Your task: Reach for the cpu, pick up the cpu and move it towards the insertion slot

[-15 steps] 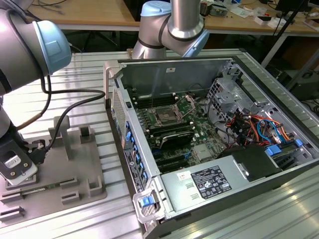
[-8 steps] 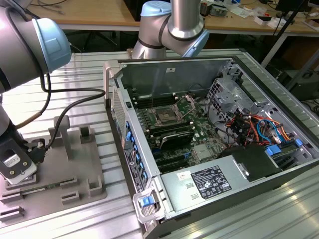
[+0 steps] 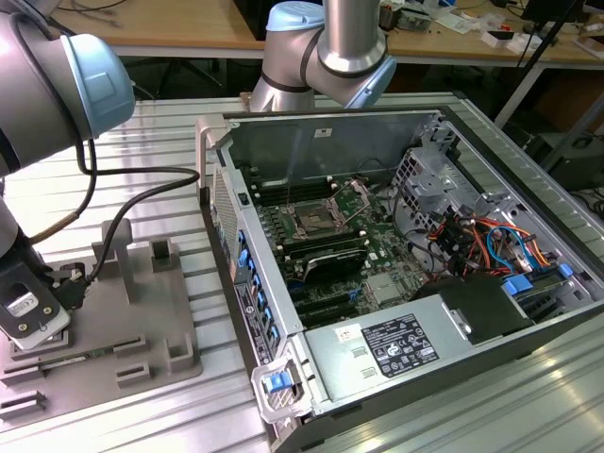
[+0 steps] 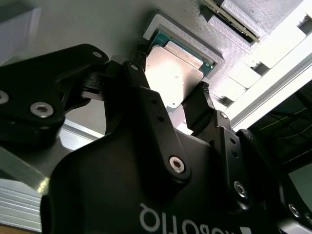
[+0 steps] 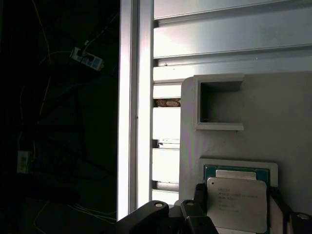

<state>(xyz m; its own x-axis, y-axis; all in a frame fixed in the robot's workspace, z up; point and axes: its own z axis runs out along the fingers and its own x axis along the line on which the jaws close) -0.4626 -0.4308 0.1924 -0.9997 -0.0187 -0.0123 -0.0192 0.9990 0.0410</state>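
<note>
The black two-fingered tool (image 4: 170, 82) is down at the fixture plate and closed on the cpu (image 4: 178, 68), a small flat square chip with a silver-white metal top. In both wrist views its fingers (image 4: 138, 73) press against two opposite edges of the chip, and the rest of the bright top shows between them. The chip (image 5: 237, 204) lies at a shallow square pocket with a raised pale grey frame (image 5: 239, 162), and a thin greenish edge shows just inside that frame. Whether the chip is seated in the pocket or raised a little out of it, I cannot tell. Near this pocket in the first wrist view is a second, deeper square recess (image 5: 219, 105) in the same flat grey plastic fixture plate (image 3: 142, 311), which carries several upright grey blocks. The plate rests on the ribbed aluminium bench (image 3: 170, 160), at the exterior view's left. The silver arm with pale blue joint caps (image 3: 94, 80) reaches down over the plate there, with a black cable (image 3: 142, 184) looping beside it. Well apart from the chip, toward the exterior view's right, an open metal computer case (image 3: 321, 142) lies on the bench. On the green board inside it is the insertion slot (image 3: 311, 224), a square socket with a silvery frame and a dark centre.
</note>
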